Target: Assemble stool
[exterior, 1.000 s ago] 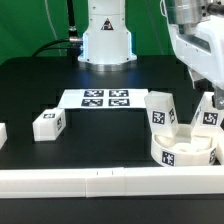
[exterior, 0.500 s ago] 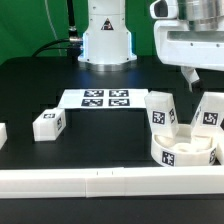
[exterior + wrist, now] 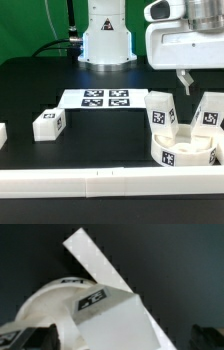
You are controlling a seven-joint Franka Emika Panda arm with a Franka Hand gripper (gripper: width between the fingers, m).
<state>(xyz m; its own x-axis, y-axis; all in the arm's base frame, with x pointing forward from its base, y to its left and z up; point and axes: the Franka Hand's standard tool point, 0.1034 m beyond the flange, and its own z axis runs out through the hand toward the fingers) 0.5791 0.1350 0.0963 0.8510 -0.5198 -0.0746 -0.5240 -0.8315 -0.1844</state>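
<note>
Exterior view facing arm base (image 3: 107, 40) across table (image 3: 25, 85); wrist view close over shared seat (image 3: 45, 308).

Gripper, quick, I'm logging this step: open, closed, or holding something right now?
Gripper: jaws open, holding nothing, above the stool seat.

- A black, matte flat table (image 3: 40, 85) carries everything and fills most of the exterior view.
- A thin flat white marker board (image 3: 105, 98) printed with four black-and-white square tags lies flat near the table's middle, towards the back.
- A stubby white plastic block leg (image 3: 48, 124) with a square tag on its face lies loose on the exterior view's left, apart from the marker board.
- A small white piece (image 3: 2, 133) shows at the left edge, cut off by the frame.
- A thick round white plastic disc seat (image 3: 183, 152) with a tag on its rim rests on the exterior view's right.
- A long white border rail (image 3: 100, 182) runs along the table's near edge, just in front of the seat.
</note>
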